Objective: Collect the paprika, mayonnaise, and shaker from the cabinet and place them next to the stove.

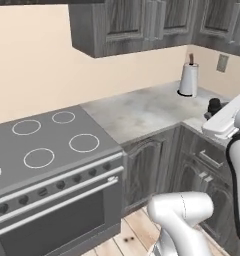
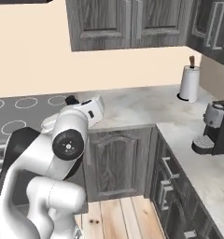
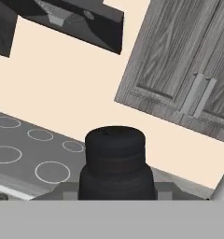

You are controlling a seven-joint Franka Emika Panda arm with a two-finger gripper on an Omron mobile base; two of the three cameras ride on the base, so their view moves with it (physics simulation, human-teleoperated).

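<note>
The gripper [image 3: 116, 193] is clamping the shaker [image 3: 115, 161], a small black tapered body with stacked ridged bands and a flat perforated top, its long axis running across the fingers so that the holed end is pointing up. In the hand view the shaker is standing between the two dark fingertips [image 3: 67, 190], in front of the stove [image 3: 30, 158]. In the right base view the same black tip [image 2: 72, 99] is showing at the end of the white hand, hovering over the right edge of the stove where the cooktop is meeting the counter [image 2: 142, 109]. The stove is presenting a flat, matte grey surface marked with thin white ring burners [image 1: 84, 143], and a row of dark round knobs [image 1: 77, 177] is running along its front. To the right of the stove the counter is showing a mottled grey stone texture, and above it panelled wall units [image 1: 142, 25] are showing dark grey wood grain.
</note>
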